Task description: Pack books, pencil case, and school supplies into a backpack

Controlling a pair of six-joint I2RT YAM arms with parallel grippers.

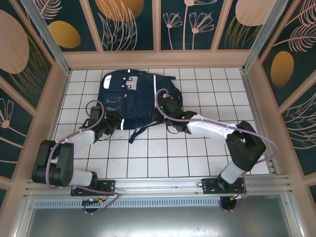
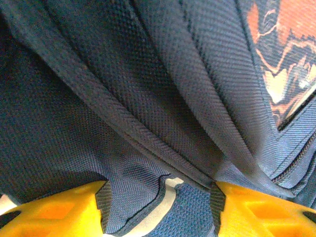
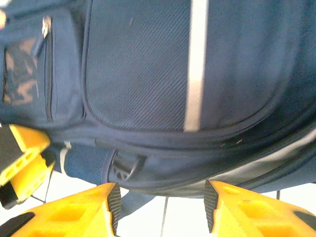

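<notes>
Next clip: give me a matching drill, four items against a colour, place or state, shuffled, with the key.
Items:
1. backpack
2. left gripper
3. right gripper
4. table

Descriptions:
A. white tiles
B. open, a fold of fabric between its jaws
C. navy, lying flat on the far half
D. open at the backpack's edge, roughly in line with a white stripe

Pairs: 1-C, 2-B, 3-D, 4-A
</notes>
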